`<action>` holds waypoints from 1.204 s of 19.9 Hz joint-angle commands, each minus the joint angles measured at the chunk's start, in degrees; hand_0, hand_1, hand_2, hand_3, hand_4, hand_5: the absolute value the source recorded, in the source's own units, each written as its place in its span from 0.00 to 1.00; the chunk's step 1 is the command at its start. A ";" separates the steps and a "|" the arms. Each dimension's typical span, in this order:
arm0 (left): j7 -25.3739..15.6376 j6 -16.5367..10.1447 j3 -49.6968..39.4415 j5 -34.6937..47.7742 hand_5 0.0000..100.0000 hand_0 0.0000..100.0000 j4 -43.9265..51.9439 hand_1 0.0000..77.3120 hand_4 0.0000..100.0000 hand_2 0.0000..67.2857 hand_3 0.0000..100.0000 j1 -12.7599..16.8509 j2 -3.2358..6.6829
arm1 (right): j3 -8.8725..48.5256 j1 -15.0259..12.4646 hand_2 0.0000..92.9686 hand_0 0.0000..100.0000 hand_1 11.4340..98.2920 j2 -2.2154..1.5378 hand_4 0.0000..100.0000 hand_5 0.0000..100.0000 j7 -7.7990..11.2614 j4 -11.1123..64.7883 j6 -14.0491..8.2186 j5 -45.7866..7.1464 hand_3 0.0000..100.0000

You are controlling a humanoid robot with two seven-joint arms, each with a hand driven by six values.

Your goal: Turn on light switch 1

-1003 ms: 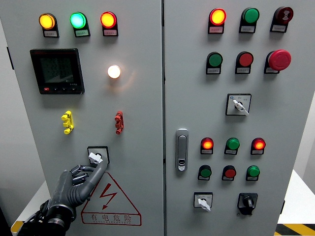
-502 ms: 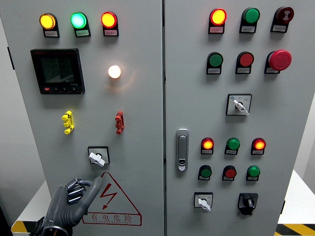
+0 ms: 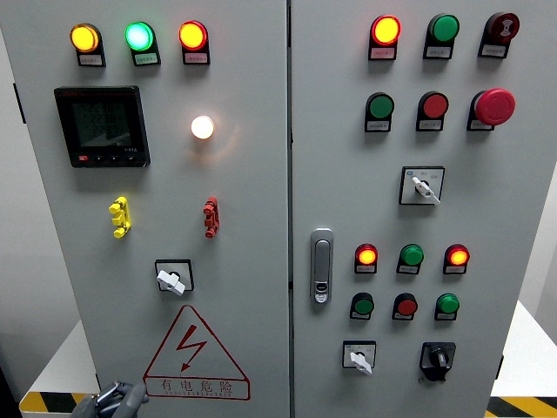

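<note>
- Grey control cabinet [image 3: 244, 192] fills view, two doors.
- Hazard triangle sticker [image 3: 194, 355] at 7 o'clock.
- Rotary light switch [image 3: 172, 277] just above sticker; white knob tilted.
- White lamp [image 3: 202, 127] lit, 11 o'clock.
- Left hand [image 3: 113, 402] at bottom edge, 7 o'clock, mostly cropped; grip can't tell, apart from switch.

We see the grey cabinet [image 3: 244, 70] evenly and brightly lit from the front, with barely any shadow on its doors. The white lamp [image 3: 202, 127] blows out to a hot spot and throws a warm halo on the paint around it. The lit pilot lights [image 3: 137, 36] glow with soft bloom. Focus is sharp across the panel; small label print stays unreadable. The left hand [image 3: 117, 401] sits dim and slightly soft at the bottom edge.
</note>
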 commanded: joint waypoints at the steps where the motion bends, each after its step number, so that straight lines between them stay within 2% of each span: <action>1: -0.82 -0.18 2.50 -5.39 0.92 0.00 0.90 0.55 1.00 0.85 1.00 5.28 4.05 | 0.00 0.01 0.00 0.00 0.13 0.00 0.23 0.15 -0.07 0.00 0.00 0.00 0.11; 3: -1.35 -0.27 4.26 -11.10 0.86 0.00 2.92 0.55 1.00 0.82 0.99 9.14 6.52 | 0.00 -0.08 0.00 0.00 0.13 0.00 0.23 0.15 0.02 0.00 0.00 0.00 0.11; 4: -1.52 -0.44 5.31 -13.65 0.80 0.00 4.15 0.54 1.00 0.79 0.94 10.64 7.49 | 0.00 -0.08 0.00 0.00 0.13 0.00 0.23 0.15 0.02 0.00 0.00 0.00 0.11; 5: -1.61 -0.97 6.71 -16.54 0.72 0.00 6.33 0.53 0.96 0.73 0.84 11.87 8.80 | 0.00 -0.08 0.00 0.00 0.13 0.00 0.23 0.15 -0.07 0.00 0.00 0.00 0.11; 6: -1.96 -1.49 7.94 -18.57 0.70 0.00 8.44 0.52 0.90 0.66 0.76 12.84 9.68 | 0.00 -0.08 0.00 0.00 0.13 0.00 0.23 0.15 0.02 0.00 0.00 0.00 0.11; 7: -2.75 -2.19 9.09 -20.25 0.67 0.00 11.51 0.51 0.84 0.59 0.67 14.07 10.13 | 0.00 0.01 0.00 0.00 0.13 0.00 0.23 0.15 0.02 0.00 0.00 0.00 0.11; 8: -3.71 -2.81 10.06 -21.13 0.65 0.00 14.59 0.48 0.77 0.51 0.58 14.69 10.13 | 0.00 -0.08 0.00 0.00 0.13 0.00 0.23 0.15 0.02 0.00 0.00 0.00 0.11; 9: -4.50 -4.03 11.46 -21.32 0.65 0.00 18.88 0.48 0.75 0.50 0.56 15.13 10.13 | 0.00 -0.08 0.00 0.00 0.13 0.00 0.23 0.15 -0.07 0.00 0.00 0.00 0.11; 11: -6.08 -5.71 15.49 -21.41 0.64 0.00 26.71 0.44 0.65 0.45 0.47 15.23 10.13 | 0.00 -0.08 0.00 0.00 0.13 0.00 0.23 0.15 -0.07 0.00 0.00 0.00 0.11; 15: -11.45 -10.80 24.54 -21.32 0.60 0.00 44.20 0.33 0.57 0.40 0.39 14.00 10.31 | 0.00 0.01 0.00 0.00 0.13 0.00 0.23 0.15 0.02 0.00 0.00 0.00 0.11; 16: -12.41 -11.68 27.26 -21.32 0.57 0.00 48.24 0.26 0.54 0.39 0.37 13.39 10.31 | 0.00 -0.08 0.00 0.00 0.13 0.00 0.23 0.15 0.02 0.00 0.00 0.00 0.11; 18: -14.43 -11.87 32.80 -21.41 0.53 0.00 55.01 0.21 0.49 0.37 0.32 12.24 10.31 | 0.00 -0.08 0.00 0.00 0.13 0.00 0.23 0.15 -0.07 0.00 0.00 0.00 0.11; 21: -16.11 -11.96 41.67 -22.98 0.46 0.00 63.46 0.14 0.43 0.34 0.27 10.40 9.35 | 0.00 0.01 0.00 0.00 0.13 0.00 0.23 0.15 0.02 0.00 0.00 0.00 0.11; 24: -15.94 -12.65 51.96 -28.94 0.35 0.00 70.32 0.08 0.35 0.32 0.18 9.34 7.33 | 0.00 -0.08 0.00 0.00 0.13 0.00 0.23 0.15 -0.07 0.00 0.00 0.00 0.11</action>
